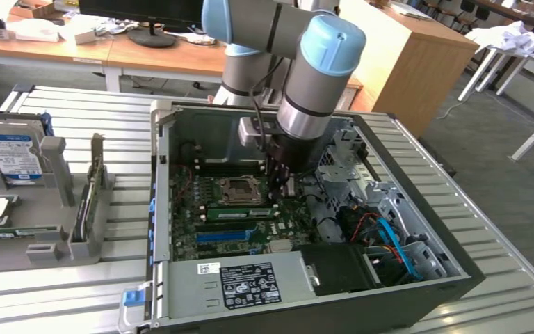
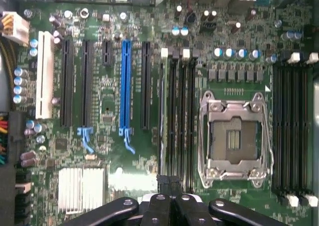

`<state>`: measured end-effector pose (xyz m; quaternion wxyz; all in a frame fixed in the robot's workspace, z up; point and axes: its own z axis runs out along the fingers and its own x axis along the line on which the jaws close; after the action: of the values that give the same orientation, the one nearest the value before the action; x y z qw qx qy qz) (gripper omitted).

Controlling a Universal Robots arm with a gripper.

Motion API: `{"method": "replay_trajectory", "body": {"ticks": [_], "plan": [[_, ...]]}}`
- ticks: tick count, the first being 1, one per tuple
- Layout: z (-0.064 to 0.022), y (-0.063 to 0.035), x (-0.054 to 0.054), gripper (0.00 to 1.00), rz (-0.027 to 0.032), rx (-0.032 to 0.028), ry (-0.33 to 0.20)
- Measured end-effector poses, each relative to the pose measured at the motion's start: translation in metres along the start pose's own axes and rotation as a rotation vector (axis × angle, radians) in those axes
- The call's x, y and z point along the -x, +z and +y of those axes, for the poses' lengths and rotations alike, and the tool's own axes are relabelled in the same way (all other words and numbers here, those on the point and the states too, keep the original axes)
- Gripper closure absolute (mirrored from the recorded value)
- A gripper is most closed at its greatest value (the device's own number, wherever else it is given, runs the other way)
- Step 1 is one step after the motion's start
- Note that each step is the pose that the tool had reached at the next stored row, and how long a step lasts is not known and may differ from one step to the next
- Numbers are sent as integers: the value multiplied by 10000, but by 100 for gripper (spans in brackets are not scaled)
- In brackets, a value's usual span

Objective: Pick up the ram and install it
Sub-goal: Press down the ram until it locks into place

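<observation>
So the gripper (image 1: 281,186) is down inside the open PC case (image 1: 452,268), fingers pinched together with nothing between them. The ram (image 1: 241,212) looks already seated: a green stick lying in a slot on the motherboard (image 2: 99,116), just near-side of the CPU socket (image 1: 241,188). I'd say the install is basically done, at most a final press left.

Reached down into the open case (image 1: 452,275), gripper (image 1: 281,189) low over the motherboard (image 1: 239,233) beside the CPU socket (image 1: 237,188). Lay seated by the socket, a ram (image 1: 239,212). Stood well apart at the exterior view's left, a hard drive (image 1: 12,156).
</observation>
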<state>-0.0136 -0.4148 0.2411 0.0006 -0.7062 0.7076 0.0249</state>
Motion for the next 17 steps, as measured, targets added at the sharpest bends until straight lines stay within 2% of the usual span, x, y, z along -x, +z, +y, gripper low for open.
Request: {"method": "replay_trajectory", "body": {"ticks": [17], "plan": [[414, 15, 13, 89, 0, -78, -2]]}}
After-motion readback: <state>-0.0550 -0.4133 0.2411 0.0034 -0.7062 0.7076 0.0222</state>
